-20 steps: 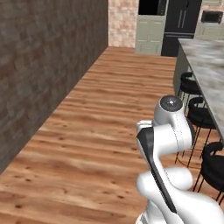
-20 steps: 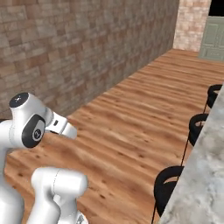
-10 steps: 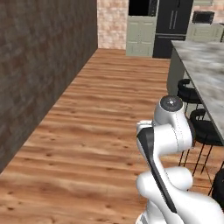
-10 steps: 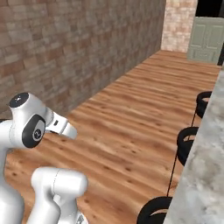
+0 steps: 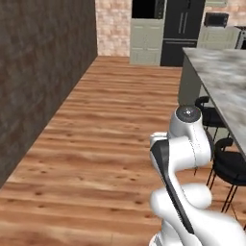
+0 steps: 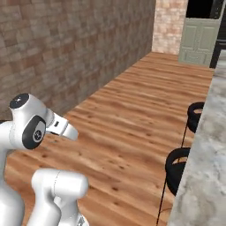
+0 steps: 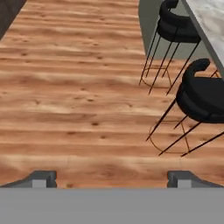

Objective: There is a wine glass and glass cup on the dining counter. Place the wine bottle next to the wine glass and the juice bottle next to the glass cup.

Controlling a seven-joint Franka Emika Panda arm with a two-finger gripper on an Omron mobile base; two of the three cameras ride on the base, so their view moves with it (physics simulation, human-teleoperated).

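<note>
The dining counter (image 5: 220, 72) is a long grey-veined marble slab with a grey-green end panel, running along the right side. Its edge also shows as the dining counter (image 6: 206, 145) and the dining counter (image 7: 211, 18). In the hand view my gripper (image 7: 113, 179) is open, its two dark fingertips (image 7: 43, 178) wide apart over bare wooden floor, holding nothing. The wine glass, glass cup, wine bottle and juice bottle are out of view.
Black stools (image 5: 231, 164) stand along the counter, close on my right, also seen as stools (image 7: 202, 94) and stools (image 6: 178, 170). A brick wall (image 5: 38, 72) runs on the left. Ahead are a grey-green door (image 5: 146, 41) and a black fridge (image 5: 183, 31). Open wooden floor (image 5: 105, 129) lies between.
The whole picture has shifted: the base has driven on beside the counter, so the far door and fridge look closer. The arm keeps its pose and the gripper stays open.
</note>
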